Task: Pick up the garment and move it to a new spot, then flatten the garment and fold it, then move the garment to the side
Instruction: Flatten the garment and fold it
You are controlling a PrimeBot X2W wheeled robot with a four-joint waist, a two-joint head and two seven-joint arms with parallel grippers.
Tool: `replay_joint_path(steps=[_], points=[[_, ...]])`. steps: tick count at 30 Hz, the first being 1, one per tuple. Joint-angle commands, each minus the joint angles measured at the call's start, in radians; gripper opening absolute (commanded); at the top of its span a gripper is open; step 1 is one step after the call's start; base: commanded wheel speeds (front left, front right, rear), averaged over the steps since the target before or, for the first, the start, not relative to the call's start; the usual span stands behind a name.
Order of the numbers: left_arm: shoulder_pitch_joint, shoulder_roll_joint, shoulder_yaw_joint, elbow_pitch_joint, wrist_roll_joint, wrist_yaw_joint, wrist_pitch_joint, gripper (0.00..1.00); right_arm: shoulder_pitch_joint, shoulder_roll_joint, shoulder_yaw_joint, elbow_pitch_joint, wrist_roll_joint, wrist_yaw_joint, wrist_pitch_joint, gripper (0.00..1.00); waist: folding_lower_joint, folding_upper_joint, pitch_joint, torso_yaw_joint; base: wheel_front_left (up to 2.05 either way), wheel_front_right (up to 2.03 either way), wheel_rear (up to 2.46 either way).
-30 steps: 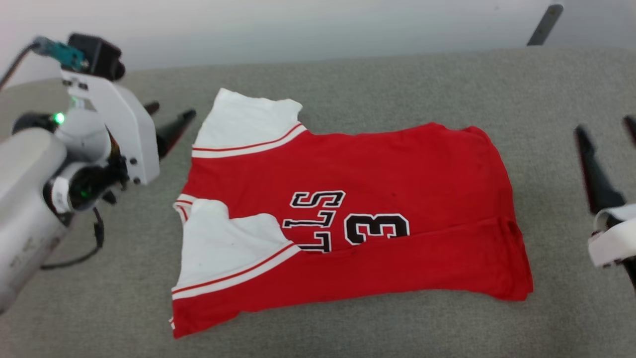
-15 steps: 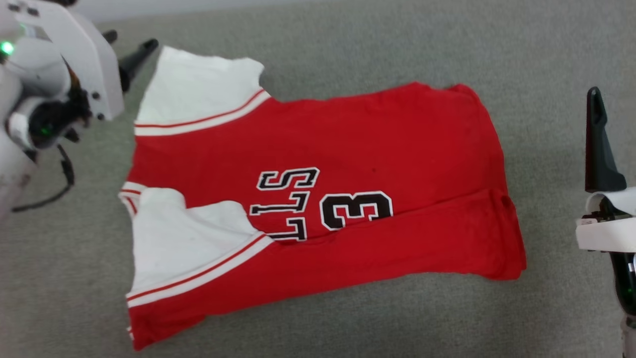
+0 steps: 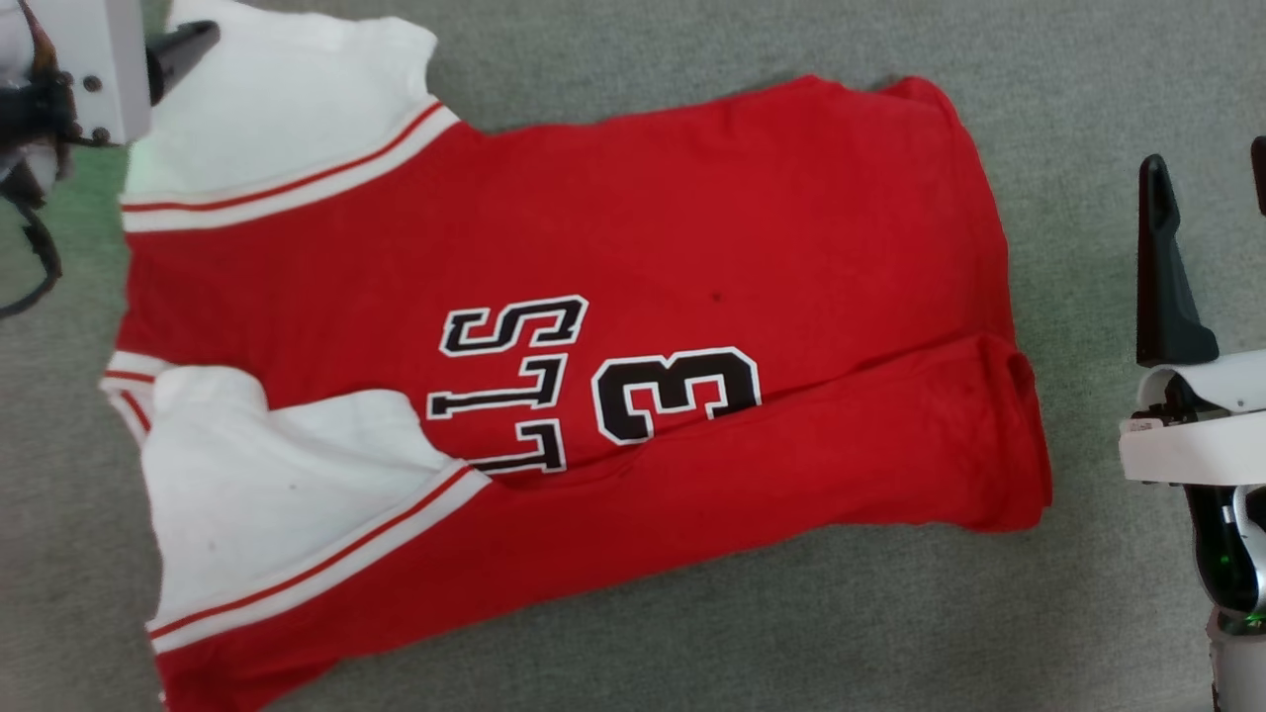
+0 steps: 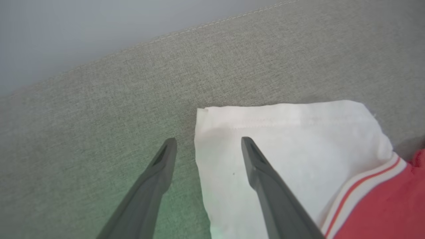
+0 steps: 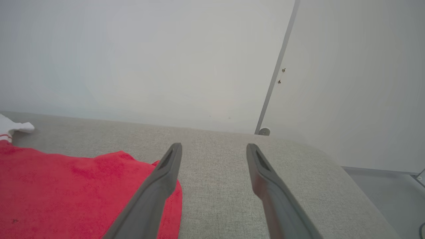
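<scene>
The left end effector (image 4: 208,141), fingers spread wide and empty, hangs at the corner of the far white sleeve of the garment (image 3: 593,247), one finger over the cloth, the other over the grey surface (image 3: 692,633) beside it. The garment lies flat across the surface, sleeves at its left, hem at its right, near side folded over, black print showing. Beyond the hem, the right end effector (image 5: 214,146) hovers, likewise spread and holding nothing.
</scene>
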Motion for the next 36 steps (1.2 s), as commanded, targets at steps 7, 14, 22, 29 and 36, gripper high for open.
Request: replay_joint_path(steps=[7, 14, 22, 29, 36], points=[[-0.023, -0.024, -0.012, 0.043, -0.026, 0.03, 0.108, 1.0, -0.025, 0.005, 0.008, 0.019, 0.005, -0.001, 0.005, 1.0, 0.0, 0.0, 0.045, -0.023, 0.0, 0.0, 0.0], [-0.009, -0.05, -0.029, 0.06, -0.03, 0.052, 0.15, 0.0, -0.044, 0.001, 0.046, 0.03, 0.034, -0.001, 0.049, 1.0, 0.0, 0.0, 0.049, -0.024, 0.0, 0.0, 0.0], [-0.023, -0.074, -0.023, 0.079, -0.026, 0.043, 0.118, 0.0, -0.109, -0.041, 0.098, 0.039, 0.123, -0.001, 0.262, 1.0, 0.0, 0.0, 0.043, -0.017, 0.0, 0.0, 0.0], [-0.035, -0.096, -0.015, 0.099, -0.031, 0.031, 0.103, 0.0, -0.274, -0.093, 0.157, 0.102, 0.198, -0.001, 0.573, 1.0, 0.0, 0.0, 0.037, -0.002, 0.0, 0.0, 0.0], [-0.057, -0.122, -0.007, 0.115, -0.027, 0.013, 0.07, 0.0, -0.466, -0.13, 0.248, 0.261, 0.281, -0.001, 0.84, 1.0, 0.0, 0.0, 0.05, 0.025, 0.0, 0.0, 0.0]])
